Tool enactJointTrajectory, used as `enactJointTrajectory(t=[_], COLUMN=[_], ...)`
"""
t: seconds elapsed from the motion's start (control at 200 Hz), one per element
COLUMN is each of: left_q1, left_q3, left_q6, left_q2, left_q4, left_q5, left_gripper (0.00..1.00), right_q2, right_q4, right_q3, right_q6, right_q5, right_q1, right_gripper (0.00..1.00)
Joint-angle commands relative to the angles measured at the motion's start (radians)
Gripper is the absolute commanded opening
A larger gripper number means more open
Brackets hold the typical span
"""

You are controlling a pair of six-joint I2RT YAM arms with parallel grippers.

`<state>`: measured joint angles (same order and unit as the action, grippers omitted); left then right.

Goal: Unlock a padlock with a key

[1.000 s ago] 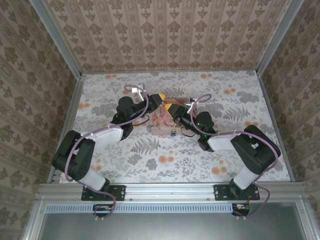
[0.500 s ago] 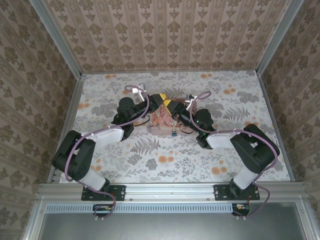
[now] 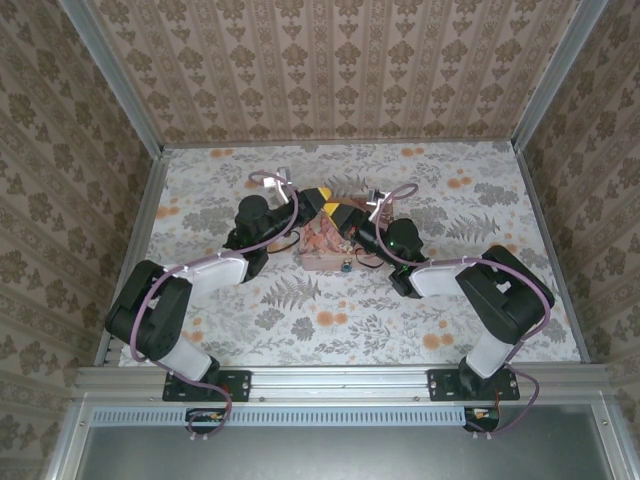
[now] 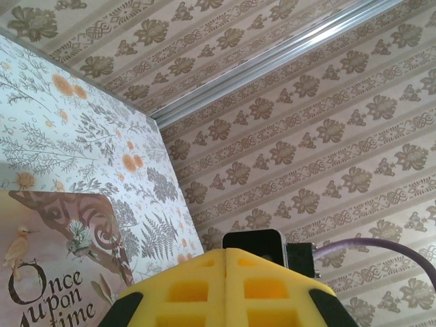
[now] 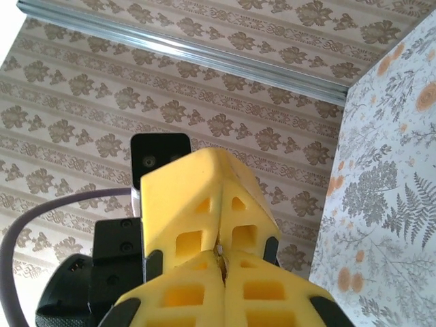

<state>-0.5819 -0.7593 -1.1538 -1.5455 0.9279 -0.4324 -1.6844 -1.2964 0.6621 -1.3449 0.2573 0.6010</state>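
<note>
Right hand, change: the right hand (image 3: 336, 211) was moved only slightly above the pink tin (image 3: 322, 248) over the last second, toward the left hand (image 3: 320, 194). Its jaws, part open a second earlier, were brought fully together.
Left hand, change: none was noted. It was kept fully closed over the far edge of the tin, and nothing was seen between its fingers in the left wrist view.
Right hand, hold: in the right wrist view a tiny speck (image 5: 220, 253) was seen at the seam where the fingertips met. Whether that was the key could not be told.
Padlock: the padlock (image 3: 345, 266) was marked by a teal glint at the near edge of the tin, apart from both hands. Whether it lay on the tin or just beside it on the bench (image 3: 250, 320) could not be settled.
Meaning for the task: the closing was judged to be a pinch on something thin, possibly the key. The padlock was gripped by neither hand, so the unlocking was judged not yet begun.
Hidden: the key could not be identified with certainty.
Cut off: the tin was cropped at the lower left of the left wrist view, with part of its bird artwork and lettering left visible.
Hard to make out: a second yellow wedge stood just beyond the right hand's fingertips and was judged to be the left hand's fingers. Contact between them could not be told.
</note>
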Motion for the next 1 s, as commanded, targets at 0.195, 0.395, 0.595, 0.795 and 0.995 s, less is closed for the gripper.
enactJointTrajectory(t=[0.195,0.395,0.595,0.795,0.995], left_q1=[0.037,0.119,0.153,0.144,0.092], left_q3=[-0.014,-0.063,-0.262,-0.33,-0.347], left_q6=[-0.018,0.042,0.23,0.2,0.107], left_q2=[0.027,0.145,0.158,0.116,0.081], left_q4=[-0.057,-0.389,-0.878,-1.018,-1.036], left_q5=[-0.033,-0.108,-0.203,-0.312,-0.338], left_gripper=[0.36,0.65,0.75,0.76,0.71], right_q2=[0.019,0.159,0.303,0.405,0.479], right_q4=[-0.002,0.257,0.607,0.819,0.888], right_q3=[-0.056,-0.104,-0.05,-0.019,-0.038], right_q6=[0.041,0.226,0.51,0.72,0.861], right_q5=[0.065,0.165,0.213,0.171,0.072], right_q1=[-0.057,-0.136,-0.141,-0.133,-0.084], right_gripper=[0.0,0.0,0.0,0.0,0.0])
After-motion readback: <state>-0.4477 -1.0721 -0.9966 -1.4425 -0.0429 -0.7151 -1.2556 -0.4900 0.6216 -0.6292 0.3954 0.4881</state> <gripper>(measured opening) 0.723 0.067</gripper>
